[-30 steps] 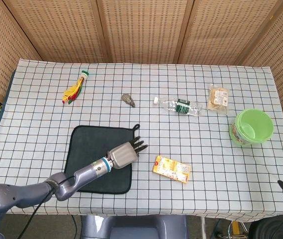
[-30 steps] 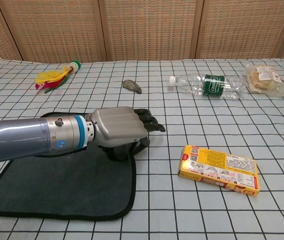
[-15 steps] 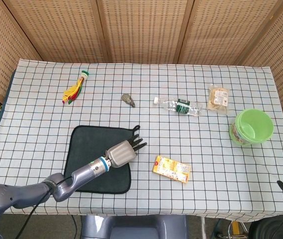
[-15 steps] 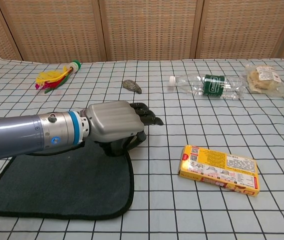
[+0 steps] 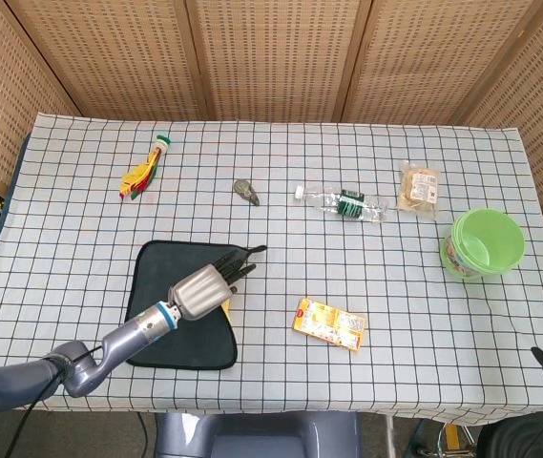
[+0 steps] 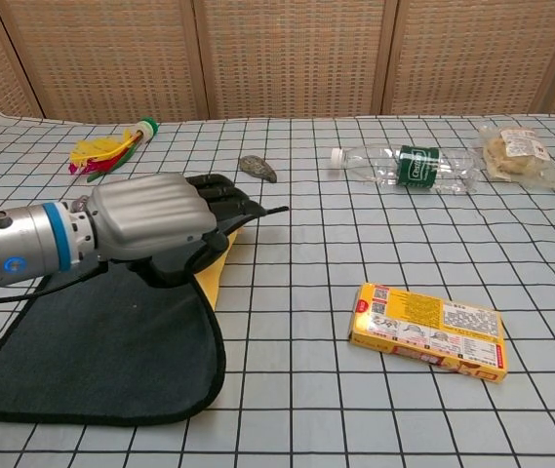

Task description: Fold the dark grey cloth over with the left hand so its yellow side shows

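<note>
The dark grey cloth point(image 5: 177, 334) point(image 6: 111, 346) lies on the checked table at the front left. My left hand point(image 5: 204, 283) point(image 6: 155, 222) grips its right edge and holds it lifted, pulled leftward. A strip of the yellow underside point(image 6: 215, 265) point(image 5: 224, 304) shows beneath the fingers. The cloth's hanging loop point(image 6: 269, 211) sticks out past the fingertips. The right hand's fingers show at the right edge of the head view.
A yellow snack box point(image 5: 329, 324) point(image 6: 427, 330) lies right of the cloth. Farther back are a small grey stone-like object point(image 5: 246, 192), a plastic bottle point(image 5: 342, 203), a packet of biscuits point(image 5: 419, 187), a green bowl point(image 5: 484, 243) and a feathered shuttlecock point(image 5: 144, 171).
The left hand has drawn back to the left and risen, taking the cloth's right edge with it. The edge now curls up and yellow shows where only dark grey showed before.
</note>
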Robot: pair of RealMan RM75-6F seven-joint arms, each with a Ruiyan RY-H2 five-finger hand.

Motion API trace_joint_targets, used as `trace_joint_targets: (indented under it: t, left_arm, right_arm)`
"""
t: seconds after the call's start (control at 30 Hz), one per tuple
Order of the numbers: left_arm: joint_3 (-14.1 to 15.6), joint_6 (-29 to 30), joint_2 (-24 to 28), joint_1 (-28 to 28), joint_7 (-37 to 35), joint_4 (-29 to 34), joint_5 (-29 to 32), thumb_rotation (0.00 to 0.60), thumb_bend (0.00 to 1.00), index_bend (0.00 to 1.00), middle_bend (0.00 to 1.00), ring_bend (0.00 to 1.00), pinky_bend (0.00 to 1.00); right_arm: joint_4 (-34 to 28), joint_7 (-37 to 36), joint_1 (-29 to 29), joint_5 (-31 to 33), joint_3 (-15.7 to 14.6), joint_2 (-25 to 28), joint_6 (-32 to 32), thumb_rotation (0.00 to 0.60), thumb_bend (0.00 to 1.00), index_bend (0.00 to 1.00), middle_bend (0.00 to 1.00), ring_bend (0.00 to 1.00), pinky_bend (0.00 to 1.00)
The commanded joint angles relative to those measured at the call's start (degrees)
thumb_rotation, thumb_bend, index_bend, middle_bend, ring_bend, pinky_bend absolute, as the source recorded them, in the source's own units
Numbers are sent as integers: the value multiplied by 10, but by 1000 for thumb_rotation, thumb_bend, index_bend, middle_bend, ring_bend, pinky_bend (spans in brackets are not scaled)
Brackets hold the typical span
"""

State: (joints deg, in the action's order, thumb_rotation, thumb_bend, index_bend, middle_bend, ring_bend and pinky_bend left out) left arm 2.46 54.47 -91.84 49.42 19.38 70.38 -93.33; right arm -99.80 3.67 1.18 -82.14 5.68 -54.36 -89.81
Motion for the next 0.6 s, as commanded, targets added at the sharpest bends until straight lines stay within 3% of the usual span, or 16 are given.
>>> trace_joint_targets:
  t: [0.03, 0.6]
  left_arm:
    - [16, 18, 19, -20, -11, 5, -5, 600, 423, 638, 0, 0, 0]
    - [54, 63, 35, -83, -98, -54, -19, 600, 425, 645, 0, 0, 0]
  right_arm:
    - [-1, 1, 0, -3, -1, 0, -1, 600, 0, 0, 0, 0, 0]
    - [-9, 12, 2, -11, -5, -1, -5, 600, 0, 0, 0, 0, 0]
